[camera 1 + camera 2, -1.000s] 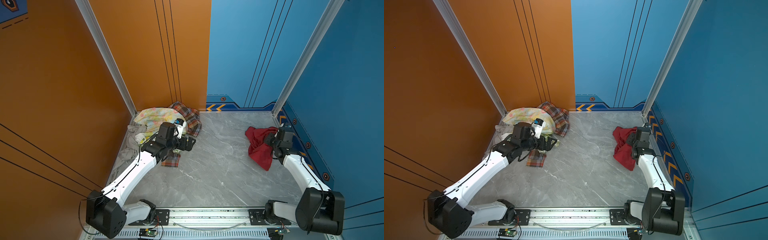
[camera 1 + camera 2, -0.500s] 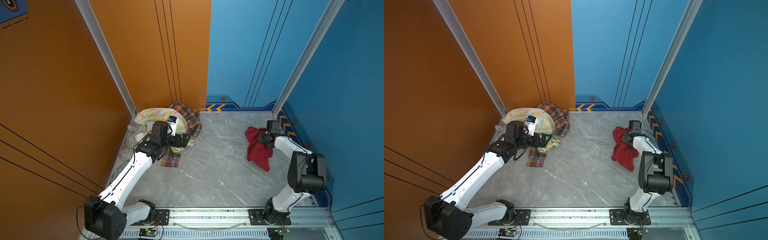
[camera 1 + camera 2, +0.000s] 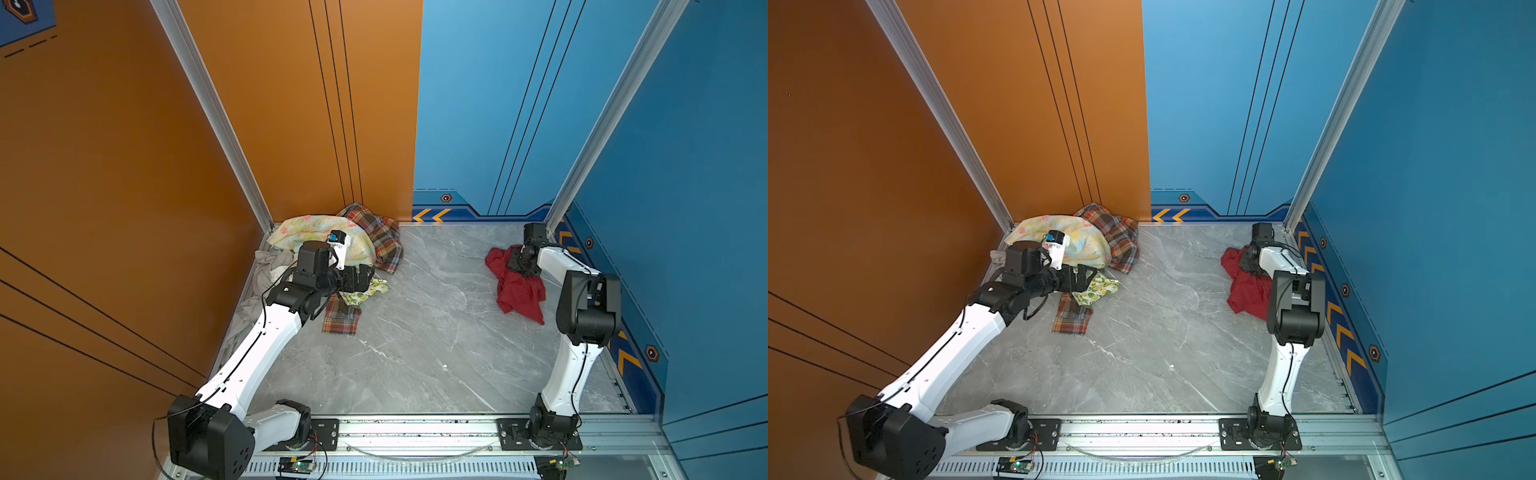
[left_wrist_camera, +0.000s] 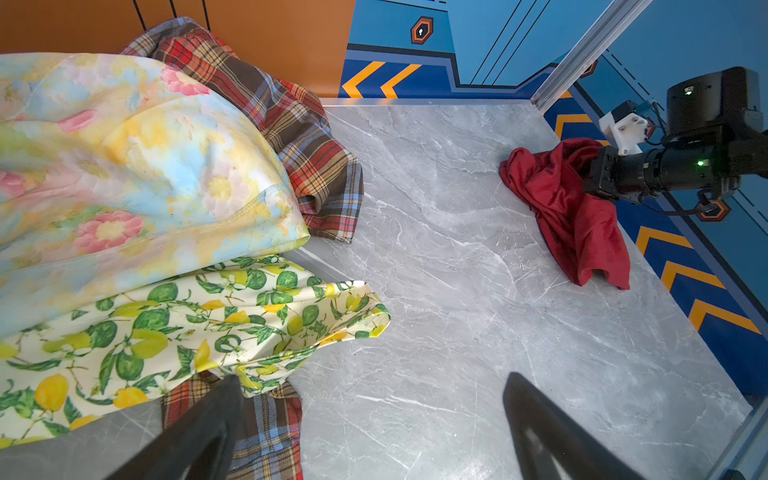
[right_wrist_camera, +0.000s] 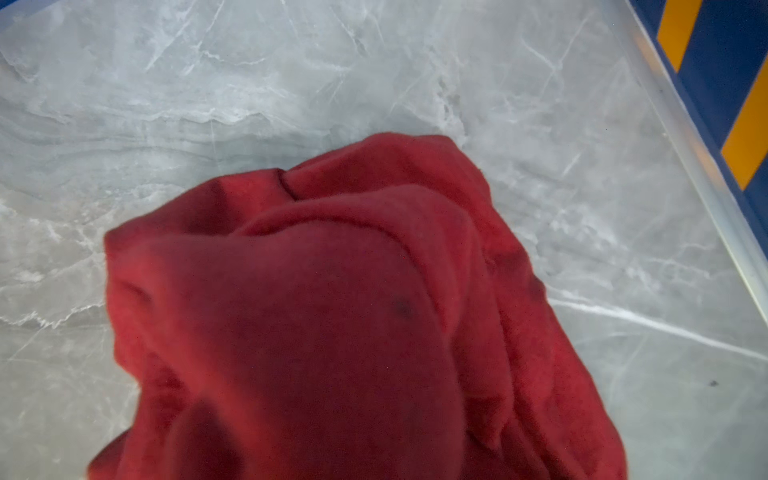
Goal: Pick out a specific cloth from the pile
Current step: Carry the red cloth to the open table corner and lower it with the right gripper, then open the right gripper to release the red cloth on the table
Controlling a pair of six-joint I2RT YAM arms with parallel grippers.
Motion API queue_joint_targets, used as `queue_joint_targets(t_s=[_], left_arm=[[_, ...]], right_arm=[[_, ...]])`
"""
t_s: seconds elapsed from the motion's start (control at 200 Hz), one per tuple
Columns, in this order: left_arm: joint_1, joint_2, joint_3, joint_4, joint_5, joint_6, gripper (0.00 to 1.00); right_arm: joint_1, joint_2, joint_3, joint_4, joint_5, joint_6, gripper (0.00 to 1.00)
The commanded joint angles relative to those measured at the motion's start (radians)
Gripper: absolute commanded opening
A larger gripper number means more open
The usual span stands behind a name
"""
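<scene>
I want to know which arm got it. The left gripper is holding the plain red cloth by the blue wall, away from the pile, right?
Not quite: it is the right gripper that is holding the plain red cloth by the blue wall, away from the pile. Both top views show it. The left gripper stands open beside the pile, holding nothing.

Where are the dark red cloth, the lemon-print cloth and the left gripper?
dark red cloth (image 3: 519,295): in a top view, lower fold.
lemon-print cloth (image 4: 187,324): left wrist view, its middle.
left gripper (image 4: 374,378): left wrist view, between its fingertips.
</scene>
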Motion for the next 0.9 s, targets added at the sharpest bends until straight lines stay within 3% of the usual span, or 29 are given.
queue_joint_targets(t_s=[0.0, 0.265, 0.45, 0.496, 0.611, 0.741, 0.891], left_arm=[[0.015, 0.021, -0.016, 0.012, 0.018, -0.013, 0.98], [0.036, 0.041, -0.018, 0.017, 0.002, -0.012, 0.98], [0.041, 0.02, -0.024, 0.027, -0.035, -0.009, 0.98], [0.043, 0.013, -0.024, 0.033, -0.041, -0.009, 0.98], [0.05, -0.005, -0.059, 0.043, -0.061, -0.01, 0.98], [0.055, -0.027, -0.078, 0.064, -0.081, -0.01, 0.98], [0.063, -0.058, -0.12, 0.11, -0.141, -0.009, 0.98]], right_arm=[[0.013, 0.074, 0.094, -0.079, -0.006, -0.054, 0.0], [0.016, 0.155, 0.244, -0.092, -0.005, -0.08, 0.0], [0.016, 0.075, 0.269, -0.094, 0.009, -0.096, 0.37], [0.016, 0.039, 0.266, -0.094, 0.014, -0.094, 0.54], [0.018, -0.059, 0.25, -0.097, 0.022, -0.086, 0.84], [0.026, -0.156, 0.242, -0.107, 0.033, -0.082, 0.95], [0.046, -0.276, 0.175, -0.11, 0.05, -0.085, 1.0]])
